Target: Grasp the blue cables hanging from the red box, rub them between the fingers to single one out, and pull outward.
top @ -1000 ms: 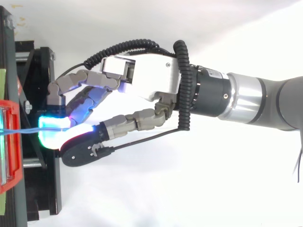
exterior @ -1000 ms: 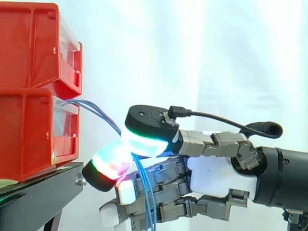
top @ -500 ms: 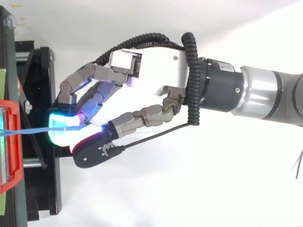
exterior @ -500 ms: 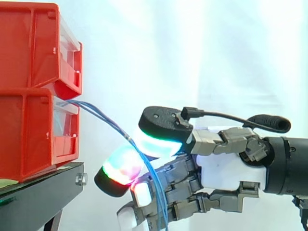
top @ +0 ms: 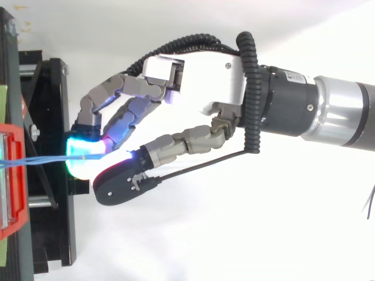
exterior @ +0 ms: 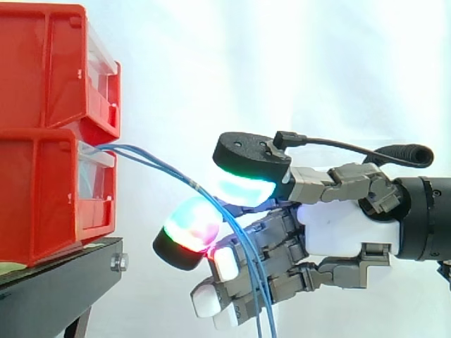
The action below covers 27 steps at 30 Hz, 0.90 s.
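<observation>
- Side view: my hand (exterior: 345, 232) is now farther from the red box (exterior: 42, 197) than a second ago. Its glowing pads (exterior: 189, 227) are pinching the blue cables (exterior: 158, 163).
- The cables leave the lower box, run a longer span to the pinch, then hang down before the palm. I judge the outward pull is under way.
- Top view: the hand (top: 199, 76) has drawn back to the right, and its pads are at the edge of the black stand (top: 53, 93). The cables (top: 41, 158) make a nearly straight line.
- The strands lie very close here. Possibly only one is pinched, I cannot tell.
</observation>
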Each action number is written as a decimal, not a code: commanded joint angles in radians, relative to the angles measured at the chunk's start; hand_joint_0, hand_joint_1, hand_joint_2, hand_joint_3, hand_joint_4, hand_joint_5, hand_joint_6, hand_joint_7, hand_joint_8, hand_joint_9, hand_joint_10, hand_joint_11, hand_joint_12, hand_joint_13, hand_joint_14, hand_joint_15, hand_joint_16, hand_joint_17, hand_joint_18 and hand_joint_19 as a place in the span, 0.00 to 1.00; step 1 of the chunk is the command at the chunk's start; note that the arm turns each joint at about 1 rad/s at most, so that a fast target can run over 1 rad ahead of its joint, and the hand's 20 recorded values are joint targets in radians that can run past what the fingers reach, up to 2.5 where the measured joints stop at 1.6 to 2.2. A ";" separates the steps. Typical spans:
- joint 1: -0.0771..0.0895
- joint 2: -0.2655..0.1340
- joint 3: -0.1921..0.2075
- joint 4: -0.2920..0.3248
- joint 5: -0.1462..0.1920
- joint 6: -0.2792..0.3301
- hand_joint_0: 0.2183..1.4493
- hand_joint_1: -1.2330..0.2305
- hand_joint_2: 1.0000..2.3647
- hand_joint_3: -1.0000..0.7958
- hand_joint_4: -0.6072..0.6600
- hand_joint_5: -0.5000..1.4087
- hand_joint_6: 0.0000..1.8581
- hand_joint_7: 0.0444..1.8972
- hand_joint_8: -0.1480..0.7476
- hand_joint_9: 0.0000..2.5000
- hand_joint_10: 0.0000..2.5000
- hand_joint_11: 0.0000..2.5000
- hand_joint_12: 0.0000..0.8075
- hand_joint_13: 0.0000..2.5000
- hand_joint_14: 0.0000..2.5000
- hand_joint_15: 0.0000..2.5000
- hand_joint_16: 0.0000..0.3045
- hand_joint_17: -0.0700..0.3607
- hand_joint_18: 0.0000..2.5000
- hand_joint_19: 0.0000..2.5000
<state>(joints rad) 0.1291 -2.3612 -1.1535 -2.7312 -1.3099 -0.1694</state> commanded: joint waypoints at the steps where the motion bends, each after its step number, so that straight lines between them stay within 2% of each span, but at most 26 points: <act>1: 0.001 0.000 0.000 0.004 0.003 -0.001 0.31 0.40 0.01 0.35 0.59 0.19 0.45 0.46 0.49 0.42 0.01 0.27 0.47 0.34 0.01 0.19 0.17 0.43 0.26 0.19; 8: 0.001 0.000 0.035 -0.002 0.011 -0.004 0.27 0.39 0.00 0.31 0.61 0.20 0.42 0.48 0.49 0.42 0.01 0.27 0.48 0.34 0.01 0.19 0.18 0.44 0.27 0.19; 10: 0.001 0.000 0.040 -0.008 0.026 -0.004 0.27 0.39 0.00 0.31 0.61 0.20 0.41 0.49 0.49 0.42 0.01 0.27 0.48 0.34 0.01 0.19 0.18 0.44 0.27 0.19; 13: 0.007 -0.001 0.040 -0.005 0.078 -0.004 0.27 0.39 0.00 0.31 0.62 0.20 0.40 0.49 0.49 0.42 0.01 0.27 0.48 0.34 0.01 0.19 0.18 0.44 0.27 0.19; 16: 0.014 -0.001 0.040 -0.007 0.095 -0.004 0.28 0.38 0.00 0.33 0.61 0.20 0.40 0.50 0.49 0.42 0.01 0.27 0.48 0.34 0.01 0.19 0.17 0.44 0.27 0.19; 27: 0.018 -0.001 0.040 -0.002 0.097 -0.004 0.29 0.39 0.00 0.33 0.60 0.20 0.43 0.49 0.49 0.43 0.01 0.27 0.48 0.35 0.01 0.19 0.17 0.44 0.28 0.20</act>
<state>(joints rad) 0.1468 -2.3625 -1.1137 -2.7351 -1.2137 -0.1733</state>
